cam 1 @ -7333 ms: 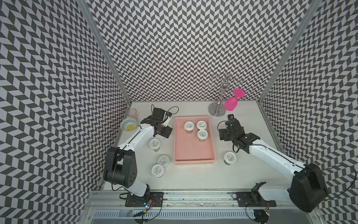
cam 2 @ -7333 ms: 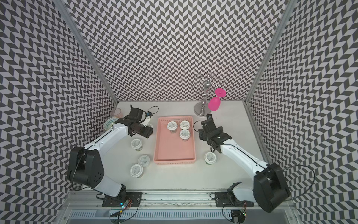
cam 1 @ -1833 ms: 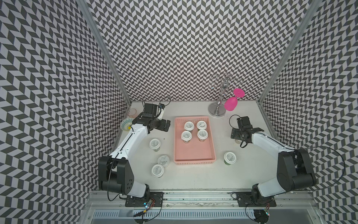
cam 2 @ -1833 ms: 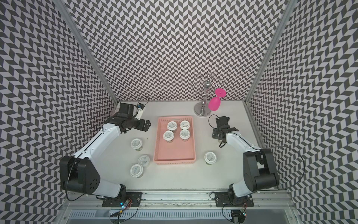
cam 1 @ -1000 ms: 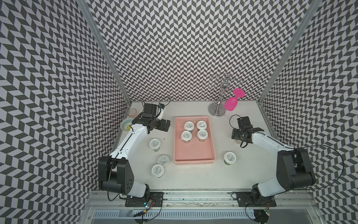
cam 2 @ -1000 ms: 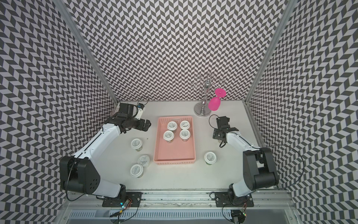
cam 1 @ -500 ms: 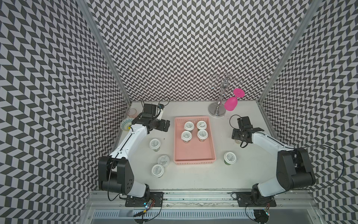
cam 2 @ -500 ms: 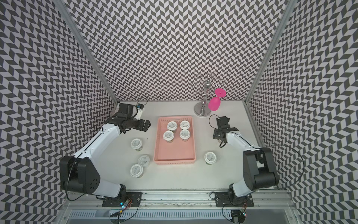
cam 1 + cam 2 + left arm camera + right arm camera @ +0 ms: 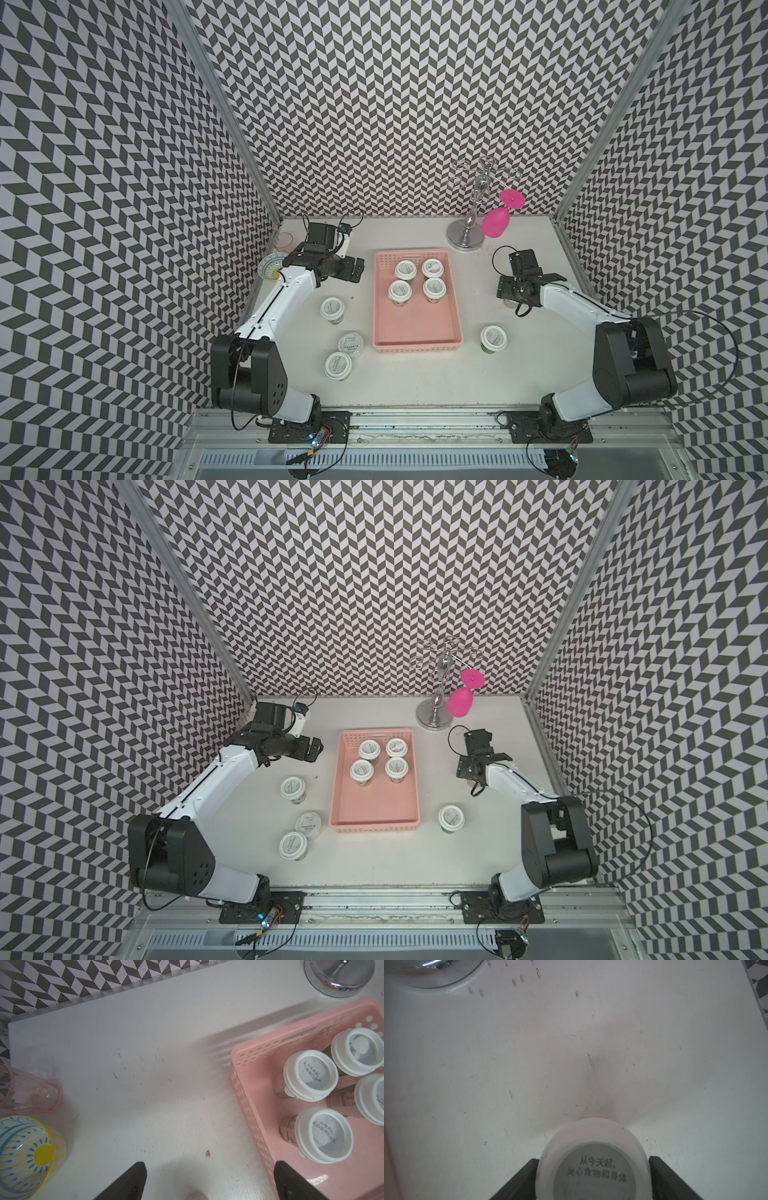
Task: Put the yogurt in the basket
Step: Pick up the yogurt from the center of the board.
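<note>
Though you cannot tell if it pinches yet, your right end effector (image 9: pixel 593 1159) straddles an upright white-lidded yogurt cup (image 9: pixel 595 1174) on the worktop (image 9: pixel 571 1053), right of the pale-pink perforated plastic basket (image 9: pixel 417 328).

The basket (image 9: pixel 417 328) now holds a fourth yogurt cup (image 9: pixel 400 291), at the lower left of its cluster, while the left gripper (image 9: pixel 355 270) has withdrawn toward frame left, empty with jaws apart, and the right gripper (image 9: pixel 592 1159) has shifted toward frame right to straddle a table cup (image 9: pixel 593 1169).
</note>
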`<act>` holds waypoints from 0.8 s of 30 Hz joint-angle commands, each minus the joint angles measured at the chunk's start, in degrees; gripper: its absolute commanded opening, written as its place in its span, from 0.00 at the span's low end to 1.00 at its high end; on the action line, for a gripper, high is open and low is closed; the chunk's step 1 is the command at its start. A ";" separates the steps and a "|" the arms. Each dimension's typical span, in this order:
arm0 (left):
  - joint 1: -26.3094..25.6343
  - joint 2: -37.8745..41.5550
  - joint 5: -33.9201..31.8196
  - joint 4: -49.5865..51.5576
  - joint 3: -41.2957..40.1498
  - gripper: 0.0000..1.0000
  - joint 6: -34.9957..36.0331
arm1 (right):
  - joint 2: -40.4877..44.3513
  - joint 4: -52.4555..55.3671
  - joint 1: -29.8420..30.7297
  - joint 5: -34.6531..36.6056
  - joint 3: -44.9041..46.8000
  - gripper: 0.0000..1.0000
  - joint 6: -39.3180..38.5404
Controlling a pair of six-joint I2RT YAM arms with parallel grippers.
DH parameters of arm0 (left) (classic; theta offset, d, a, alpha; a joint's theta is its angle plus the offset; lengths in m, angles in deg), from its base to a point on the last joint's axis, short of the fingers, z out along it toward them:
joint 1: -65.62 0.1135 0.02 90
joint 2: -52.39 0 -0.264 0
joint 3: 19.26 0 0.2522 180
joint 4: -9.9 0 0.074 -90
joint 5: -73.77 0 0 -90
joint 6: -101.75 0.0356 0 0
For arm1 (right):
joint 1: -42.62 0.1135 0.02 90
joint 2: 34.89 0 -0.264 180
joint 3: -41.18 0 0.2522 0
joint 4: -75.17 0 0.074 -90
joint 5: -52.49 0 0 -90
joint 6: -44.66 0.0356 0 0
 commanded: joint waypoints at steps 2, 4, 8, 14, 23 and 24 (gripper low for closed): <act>0.45 1.70 1.13 -1.13 -0.36 0.99 0.04 | 1.72 0.72 0.82 -0.91 -1.98 0.82 -0.24; 0.44 1.69 1.08 -1.14 -0.30 0.99 -0.03 | 1.92 1.76 1.84 -0.80 -2.73 0.82 -0.23; 0.57 1.67 1.11 -1.14 -0.36 0.99 -0.02 | 2.82 3.77 3.96 0.34 -4.07 0.83 0.02; 0.54 1.67 1.38 -1.20 -0.28 0.99 -0.06 | 5.42 7.49 7.22 1.24 -6.34 0.82 0.78; 0.71 2.23 1.39 -1.22 -0.35 0.99 -0.08 | 9.21 14.23 13.79 1.23 -9.62 0.82 2.13; 0.76 2.29 1.34 -1.23 -0.40 0.99 -0.04 | 9.65 14.84 14.41 0.87 -9.93 0.82 2.42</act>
